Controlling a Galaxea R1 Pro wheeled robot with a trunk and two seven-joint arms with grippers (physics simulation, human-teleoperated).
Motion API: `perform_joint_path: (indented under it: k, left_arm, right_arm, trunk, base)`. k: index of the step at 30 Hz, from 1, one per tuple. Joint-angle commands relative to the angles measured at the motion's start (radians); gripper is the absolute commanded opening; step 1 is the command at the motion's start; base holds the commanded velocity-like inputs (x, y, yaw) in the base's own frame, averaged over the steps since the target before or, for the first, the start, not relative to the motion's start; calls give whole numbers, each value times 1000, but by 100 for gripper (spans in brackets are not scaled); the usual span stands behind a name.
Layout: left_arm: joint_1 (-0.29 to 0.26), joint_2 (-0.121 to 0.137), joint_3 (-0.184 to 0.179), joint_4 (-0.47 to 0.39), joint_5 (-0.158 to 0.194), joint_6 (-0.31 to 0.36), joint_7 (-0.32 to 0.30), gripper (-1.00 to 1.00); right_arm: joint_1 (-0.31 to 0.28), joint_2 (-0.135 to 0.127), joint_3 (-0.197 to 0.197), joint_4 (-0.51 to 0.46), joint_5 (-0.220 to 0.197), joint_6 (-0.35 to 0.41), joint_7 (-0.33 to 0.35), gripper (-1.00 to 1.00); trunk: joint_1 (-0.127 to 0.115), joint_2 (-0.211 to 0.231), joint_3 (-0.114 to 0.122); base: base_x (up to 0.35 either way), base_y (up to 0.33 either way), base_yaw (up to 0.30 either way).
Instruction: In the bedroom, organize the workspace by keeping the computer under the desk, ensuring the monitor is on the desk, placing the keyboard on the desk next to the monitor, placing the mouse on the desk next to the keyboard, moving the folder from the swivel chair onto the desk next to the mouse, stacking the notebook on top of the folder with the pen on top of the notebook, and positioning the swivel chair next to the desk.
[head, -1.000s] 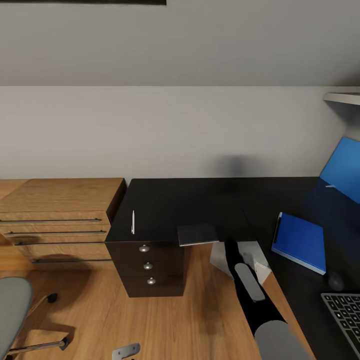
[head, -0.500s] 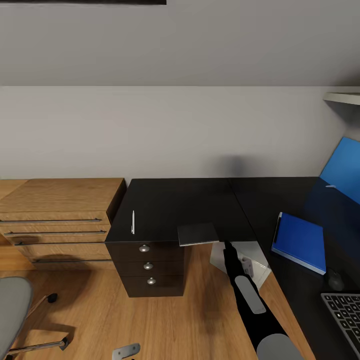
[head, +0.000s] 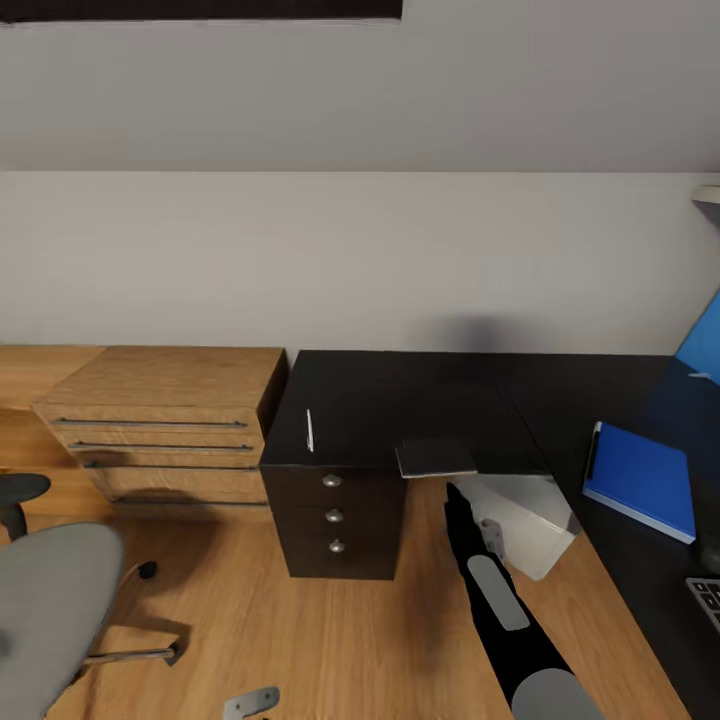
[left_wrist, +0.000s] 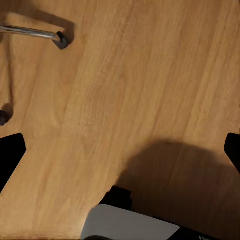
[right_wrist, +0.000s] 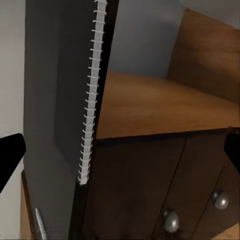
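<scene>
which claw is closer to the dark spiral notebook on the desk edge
Right. The right claw reaches just below the dark spiral-bound notebook overhanging the black desk. The left claw hangs over the wooden floor, far from it.

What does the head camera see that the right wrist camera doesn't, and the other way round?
The head view adds the blue folder, the swivel chair and the wooden dresser. The right wrist view adds a white spiral binding, seen close up. Shared: the notebook at the desk edge and the round drawer knobs below it.
</scene>
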Motion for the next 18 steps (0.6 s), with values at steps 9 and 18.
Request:
perform_joint_path:
  k: [9, 18]
  left_arm:
    - [-1, 2, -6, -1, 7, 1, 8, 100]
    - [-1, 0, -1, -10, 9, 3, 9, 100]
  right_arm:
    - [0, 0, -1, 0, -11, -3, -2, 100]
    - [15, -12, 30, -1, -7, 30, 93, 100]
  trunk:
    - [0, -1, -1]
    - [26, -50, -23]
  base:
    - [-142, 168, 94]
    - [-4, 4, 2]
